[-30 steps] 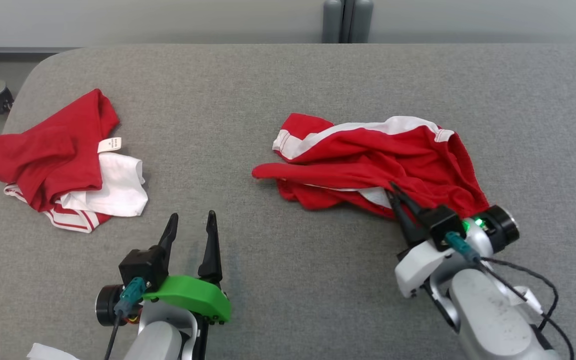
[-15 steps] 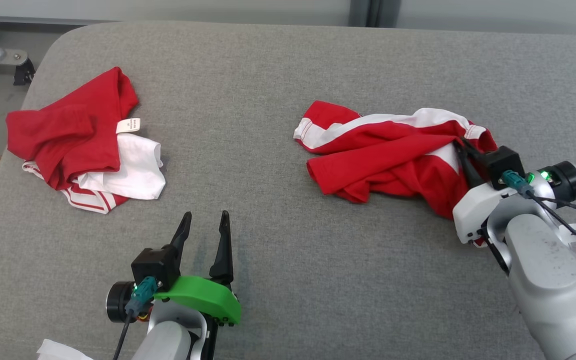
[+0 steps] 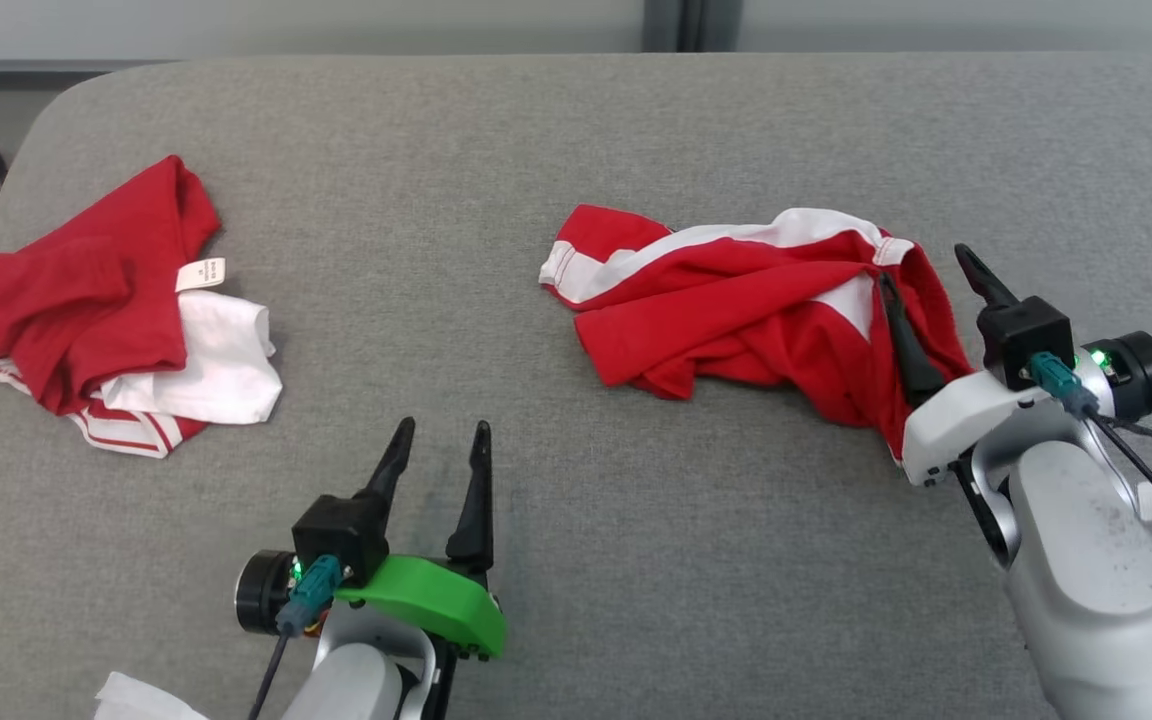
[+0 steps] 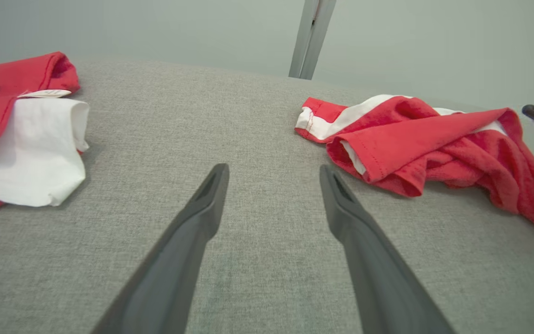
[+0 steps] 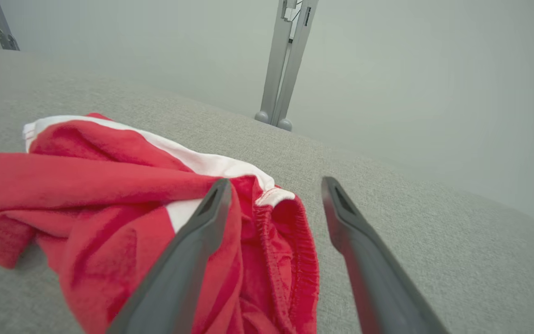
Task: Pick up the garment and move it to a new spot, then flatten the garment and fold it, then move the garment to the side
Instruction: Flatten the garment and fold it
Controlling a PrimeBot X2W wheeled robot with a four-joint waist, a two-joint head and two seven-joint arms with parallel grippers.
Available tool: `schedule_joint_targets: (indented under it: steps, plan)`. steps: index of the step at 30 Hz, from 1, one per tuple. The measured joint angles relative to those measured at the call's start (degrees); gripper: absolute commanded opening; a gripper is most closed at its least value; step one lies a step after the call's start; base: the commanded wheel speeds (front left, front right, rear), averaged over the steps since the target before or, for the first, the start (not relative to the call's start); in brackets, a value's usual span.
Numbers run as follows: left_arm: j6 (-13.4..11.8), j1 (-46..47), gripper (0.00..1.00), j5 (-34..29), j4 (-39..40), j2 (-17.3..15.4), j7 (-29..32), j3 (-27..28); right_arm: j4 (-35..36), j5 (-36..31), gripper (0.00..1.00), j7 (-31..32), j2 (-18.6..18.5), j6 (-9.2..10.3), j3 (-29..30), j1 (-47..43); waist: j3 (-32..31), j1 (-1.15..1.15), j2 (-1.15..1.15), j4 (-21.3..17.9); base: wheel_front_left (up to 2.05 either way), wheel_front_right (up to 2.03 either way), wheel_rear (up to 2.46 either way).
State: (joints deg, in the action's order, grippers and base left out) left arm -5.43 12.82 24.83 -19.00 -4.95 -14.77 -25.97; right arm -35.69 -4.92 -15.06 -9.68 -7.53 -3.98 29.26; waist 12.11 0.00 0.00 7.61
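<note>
The garment (image 3: 736, 310), red with a white stripe, lies crumpled on the grey table (image 3: 576, 150), right of centre. My right gripper (image 3: 926, 270) stands open at its right end: one finger lies over the red cloth, the other over bare table. In the right wrist view the gathered hem of the garment (image 5: 109, 185) sits loose between the spread fingers of the right gripper (image 5: 274, 185). My left gripper (image 3: 441, 435) is open and holds nothing, near the front edge, left of the garment (image 4: 424, 139). The left gripper (image 4: 274, 171) points at bare table.
A second crumpled red and white garment (image 3: 86, 300) with a label lies at the table's left edge, also in the left wrist view (image 4: 26, 139). A grey post (image 3: 686, 25) stands behind the far edge. A white scrap (image 3: 146, 700) shows at the bottom left.
My right gripper has opened and let go of the garment, which lies on the table in about the same place. The head camera has shifted. The left gripper stays open.
</note>
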Motion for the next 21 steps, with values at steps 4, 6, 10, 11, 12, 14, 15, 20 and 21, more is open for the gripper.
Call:
schedule_joint_targets:
  steps: [4, 6, 10, 11, 12, 14, 15, 20, 21]
  plan:
    - [1.4, 0.3, 1.00, -0.4, -0.7, 0.2, 0.8, -2.1, 9.9, 1.8, 1.00, 0.0, 2.0, 0.00, 1.6, -6.0, -0.6, 0.00, 0.00, -2.2, 0.00, 0.00, 0.00]
    - [2.0, 1.1, 1.00, -0.5, -1.8, 0.3, 1.8, -3.2, 14.4, 2.2, 1.00, 0.0, 2.9, 0.00, 2.6, -8.6, -0.9, 0.00, 0.00, -3.4, 0.00, 0.00, 0.00]
    - [3.2, 3.7, 1.00, 0.0, -5.1, 0.6, 3.2, -3.8, 22.5, 3.2, 1.00, 0.0, 4.8, 0.00, 4.2, -12.7, -1.1, 0.00, 0.00, -6.2, 0.00, 0.00, 0.00]
    - [3.4, 4.3, 1.00, 0.6, -6.0, 0.7, 3.4, -3.6, 23.7, 3.2, 1.00, 0.0, 5.1, 0.00, 4.4, -13.3, -1.1, 0.00, 0.00, -6.8, 0.00, 0.00, 0.00]
    - [3.4, 5.1, 1.00, 0.9, -7.4, 0.8, 3.6, -3.4, 25.0, 3.4, 1.00, 0.0, 5.4, 0.00, 4.6, -14.0, -1.0, 0.00, 0.00, -7.6, 0.00, 0.00, 0.00]
    - [3.4, 7.0, 1.00, 0.9, -10.2, 0.7, 3.6, -3.1, 26.9, 3.8, 1.00, 0.0, 5.9, 0.00, 4.6, -15.0, -0.9, 0.00, 0.00, -9.3, 0.00, 0.00, 0.00]
    - [3.4, 7.8, 1.00, 0.9, -11.4, 0.7, 3.7, -3.0, 27.4, 3.9, 1.00, 0.0, 6.1, 0.00, 4.4, -15.3, -0.8, 0.00, 0.00, -10.0, 0.00, 0.00, 0.00]
    - [3.9, 10.8, 1.00, 0.9, -16.5, 0.7, 2.8, -2.6, 28.6, 4.2, 1.00, 0.0, 6.6, 0.00, 4.9, -16.5, 0.1, 0.00, 0.00, -13.8, 0.00, 0.00, 0.00]
    - [4.0, 11.2, 1.00, 0.9, -17.1, 0.7, 2.5, -2.4, 28.7, 4.2, 1.00, 0.0, 6.7, 0.00, 5.1, -16.8, 0.3, 0.00, 0.00, -14.5, 0.00, 0.00, 0.00]
